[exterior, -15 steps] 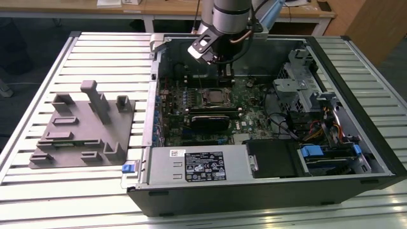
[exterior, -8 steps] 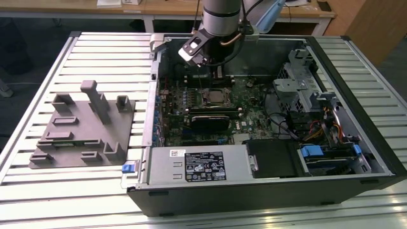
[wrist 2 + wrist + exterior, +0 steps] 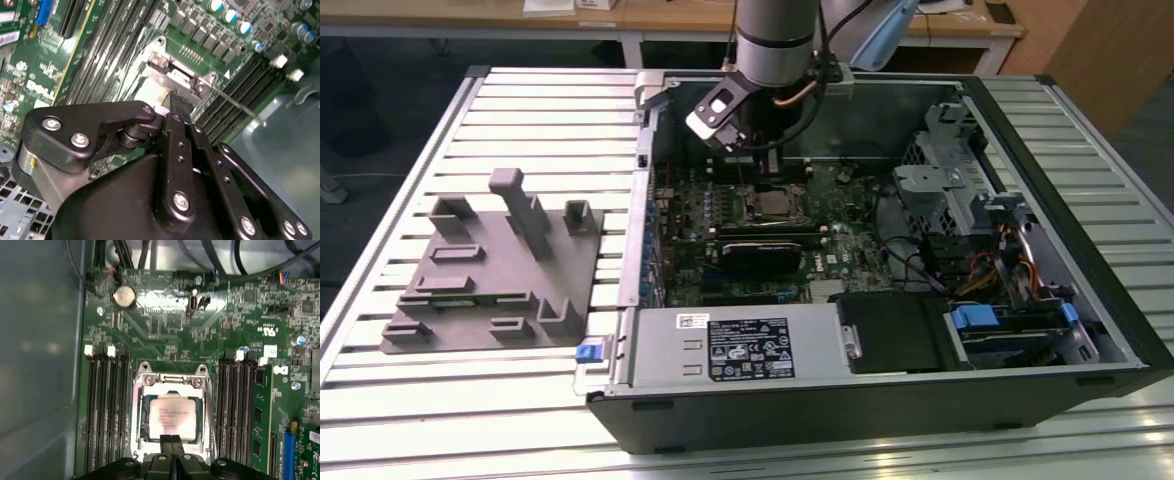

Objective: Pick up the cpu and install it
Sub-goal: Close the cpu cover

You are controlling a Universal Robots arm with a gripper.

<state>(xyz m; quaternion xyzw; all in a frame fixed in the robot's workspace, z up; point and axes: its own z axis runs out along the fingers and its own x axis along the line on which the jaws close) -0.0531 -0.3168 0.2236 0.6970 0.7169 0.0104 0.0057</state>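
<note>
The cpu point(image 3: 172, 417) is a pale silver square lying flat in the metal-framed motherboard socket point(image 3: 170, 385), whose frame stands open around it. My gripper point(image 3: 172, 439) hangs just above the chip's near edge with its two black fingers pressed together and nothing between them. In the second wrist view the gripper point(image 3: 180, 103) points down at the socket frame point(image 3: 175, 75). In the exterior view the arm point(image 3: 767, 50) reaches down into the open computer case, over the socket point(image 3: 774, 205).
A grey fixture point(image 3: 487, 270) with upright posts lies on the slatted table at the exterior view's left. Inside the case point(image 3: 1067, 330) are a black heatsink block point(image 3: 754, 258), a power supply point(image 3: 734, 345), drive cages and cables point(image 3: 974, 270). Memory slots point(image 3: 105, 405) flank the socket.
</note>
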